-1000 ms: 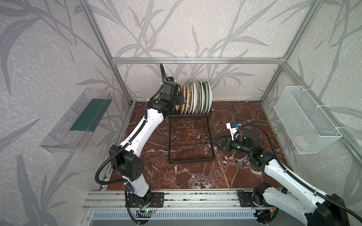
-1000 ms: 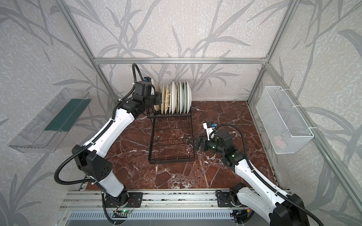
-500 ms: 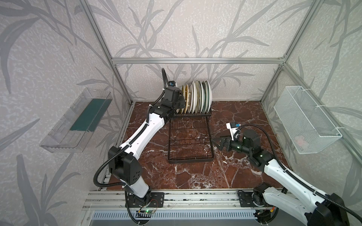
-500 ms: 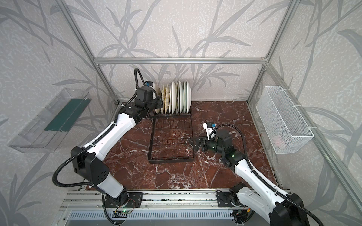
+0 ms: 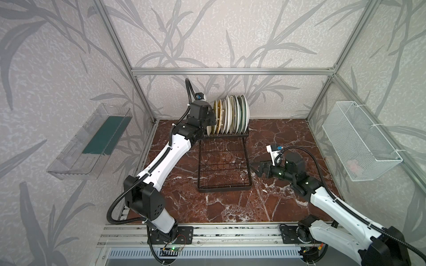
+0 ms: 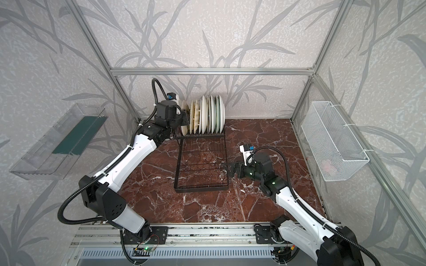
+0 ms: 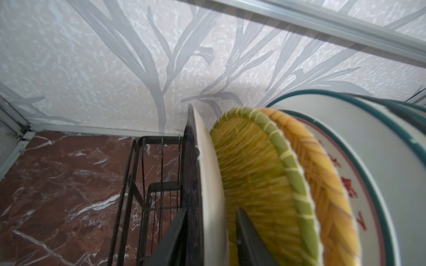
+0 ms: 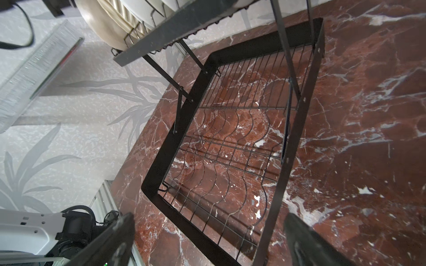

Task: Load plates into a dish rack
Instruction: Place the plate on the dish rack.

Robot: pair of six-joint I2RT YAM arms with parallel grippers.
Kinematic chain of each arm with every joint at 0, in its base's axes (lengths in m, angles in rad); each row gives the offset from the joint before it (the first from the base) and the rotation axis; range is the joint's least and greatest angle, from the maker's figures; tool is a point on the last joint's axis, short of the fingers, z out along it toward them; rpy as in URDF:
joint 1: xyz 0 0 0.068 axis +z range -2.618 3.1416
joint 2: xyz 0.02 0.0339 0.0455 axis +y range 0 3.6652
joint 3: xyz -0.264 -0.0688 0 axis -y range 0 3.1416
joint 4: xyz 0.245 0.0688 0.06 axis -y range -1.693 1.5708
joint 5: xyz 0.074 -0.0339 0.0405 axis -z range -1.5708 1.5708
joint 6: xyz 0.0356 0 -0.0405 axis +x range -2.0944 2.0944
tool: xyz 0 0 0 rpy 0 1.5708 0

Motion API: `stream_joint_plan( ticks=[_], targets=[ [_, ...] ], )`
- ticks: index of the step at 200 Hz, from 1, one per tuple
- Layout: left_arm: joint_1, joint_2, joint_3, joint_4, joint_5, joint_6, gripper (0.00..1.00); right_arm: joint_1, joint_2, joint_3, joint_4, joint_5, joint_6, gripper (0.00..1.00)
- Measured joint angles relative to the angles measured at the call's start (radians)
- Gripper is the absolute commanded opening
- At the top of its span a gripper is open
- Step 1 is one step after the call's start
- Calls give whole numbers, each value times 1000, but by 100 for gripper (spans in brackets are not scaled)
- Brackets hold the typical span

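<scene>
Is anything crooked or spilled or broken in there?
Nothing stands out. The round plates all stand on edge in a neat row in the raised upper basket of the black wire dish rack; none is tipped or fallen, and the red marble tabletop shows no spill.

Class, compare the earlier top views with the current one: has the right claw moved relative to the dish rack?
No. The right claw hovers, open, at the same spot right of the lower tray of the dish rack, as before.
</scene>
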Motion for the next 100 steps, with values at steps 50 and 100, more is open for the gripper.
stream_joint_plan(
  ticks=[50, 100],
  targets=[
    [3, -74, 38, -1, 34, -15, 51, 0, 3, 29, -69, 57, -31, 99],
    [3, -346, -189, 5, 46, -63, 65, 1, 59, 61, -127, 135, -65, 100]
  ],
)
